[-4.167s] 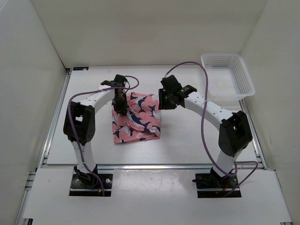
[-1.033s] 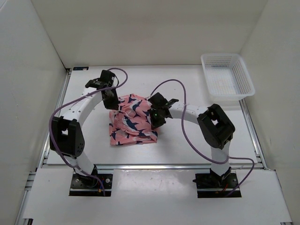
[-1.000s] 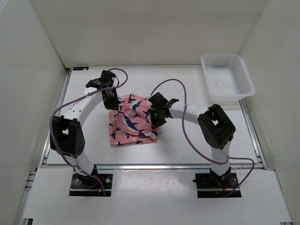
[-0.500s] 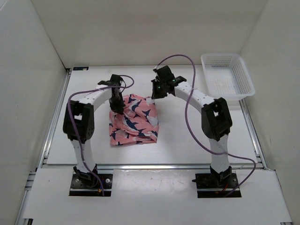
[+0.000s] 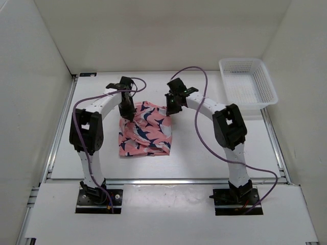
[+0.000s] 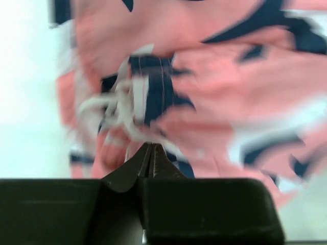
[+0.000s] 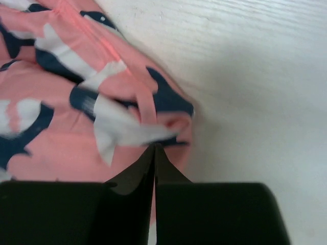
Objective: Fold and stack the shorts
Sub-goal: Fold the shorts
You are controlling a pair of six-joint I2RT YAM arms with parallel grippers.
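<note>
The coral-pink shorts [image 5: 145,133] with navy-and-white shapes lie folded in a rough square mid-table. My left gripper [image 5: 127,113] is shut, its tips at the shorts' far left corner. In the left wrist view the closed tips [image 6: 150,145] sit over blurred fabric [image 6: 230,87] and a white drawstring [image 6: 115,109]. My right gripper [image 5: 171,107] is shut at the far right corner. In the right wrist view its closed tips [image 7: 155,146] sit at the fabric's edge [image 7: 51,143] beside a white printed patch. No cloth shows between either pair of jaws.
A white plastic mesh basket [image 5: 247,86] stands at the back right of the table. White walls enclose the table on three sides. Purple cables loop above both arms.
The right gripper left the right edge of the shorts, swung out to the far right corner, then dropped toward it. The left gripper shifted along the far left corner. The shorts lie flatter.
</note>
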